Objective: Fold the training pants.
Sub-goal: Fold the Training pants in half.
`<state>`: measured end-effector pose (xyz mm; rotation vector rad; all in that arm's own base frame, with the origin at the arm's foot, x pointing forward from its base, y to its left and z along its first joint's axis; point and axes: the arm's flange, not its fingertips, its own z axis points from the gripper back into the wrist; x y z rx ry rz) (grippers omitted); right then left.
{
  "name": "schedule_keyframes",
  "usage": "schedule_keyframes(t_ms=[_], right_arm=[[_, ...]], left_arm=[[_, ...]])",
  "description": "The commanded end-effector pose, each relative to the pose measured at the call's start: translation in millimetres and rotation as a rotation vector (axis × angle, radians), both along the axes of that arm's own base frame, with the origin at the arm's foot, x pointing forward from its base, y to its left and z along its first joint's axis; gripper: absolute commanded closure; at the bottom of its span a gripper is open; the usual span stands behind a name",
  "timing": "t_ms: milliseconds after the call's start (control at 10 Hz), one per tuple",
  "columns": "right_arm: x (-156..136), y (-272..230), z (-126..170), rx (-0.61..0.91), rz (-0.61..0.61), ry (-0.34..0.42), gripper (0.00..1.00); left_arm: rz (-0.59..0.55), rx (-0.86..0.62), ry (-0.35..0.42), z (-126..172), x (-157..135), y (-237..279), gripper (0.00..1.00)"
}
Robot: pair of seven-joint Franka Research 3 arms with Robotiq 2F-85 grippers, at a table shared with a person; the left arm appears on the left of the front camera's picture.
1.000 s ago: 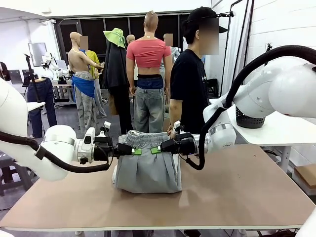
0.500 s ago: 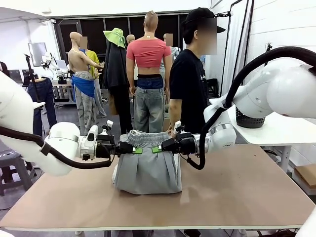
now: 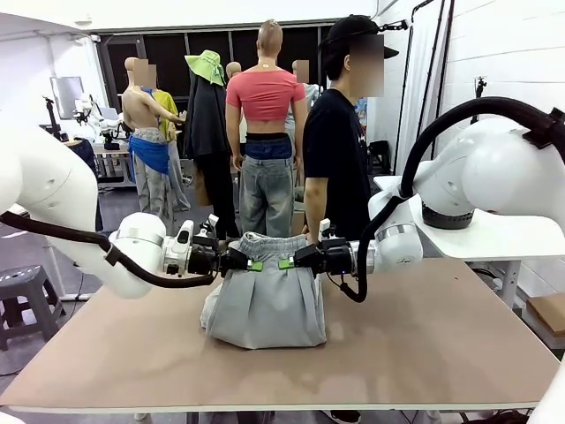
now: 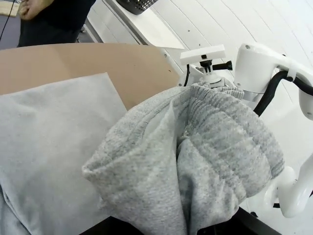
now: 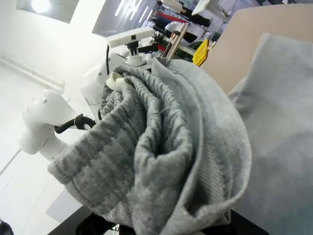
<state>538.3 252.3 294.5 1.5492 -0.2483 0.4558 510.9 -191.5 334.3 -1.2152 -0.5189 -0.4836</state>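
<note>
The training pants (image 3: 267, 300) sit near the middle of the brown surface (image 3: 424, 344), waistband raised, lower part resting on it; the left gripper (image 3: 252, 264) has its fingers closed on the waistband's left side; the right gripper (image 3: 288, 263) pinches the right side likewise; bunched grey fabric (image 4: 205, 161) covers both wrist cameras' fingers; a person (image 3: 340, 150) stands just beyond the far edge.

My arms are glossy white with rounded joints, and thick black cables loop along them. My left claw (image 3: 252, 264) and right claw (image 3: 284, 263) are black with green pads.
</note>
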Motion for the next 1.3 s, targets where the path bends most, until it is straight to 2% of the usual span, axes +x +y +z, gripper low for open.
schedule_keyframes(t_ms=[0,200,300,400,800,1200], right_arm=[[28.2,-8.4,-5.6,0.004,-0.052,0.058,1.0],[37.5,-9.6,-16.6,-0.024,-0.067,0.102,1.0],[44.2,-7.0,-15.7,-0.037,-0.054,0.094,1.0],[22.8,2.6,-17.9,-0.016,-0.024,0.065,1.0],[25.1,6.9,-21.3,-0.018,-0.018,0.077,1.0],[58.5,12.9,-25.7,-0.033,-0.049,0.127,1.0]], left_arm=[[0.043,0.002,0.031,-6.6,22.2,17.5,1.0],[0.088,-0.006,0.069,-17.9,19.9,22.1,1.0],[0.081,0.002,0.073,-19.4,22.0,25.4,1.0],[0.03,-0.015,0.042,-16.3,16.3,4.2,1.0],[0.03,-0.014,0.053,-19.8,16.2,3.3,1.0],[0.06,-0.004,0.084,-24.5,44.1,5.2,1.0]])
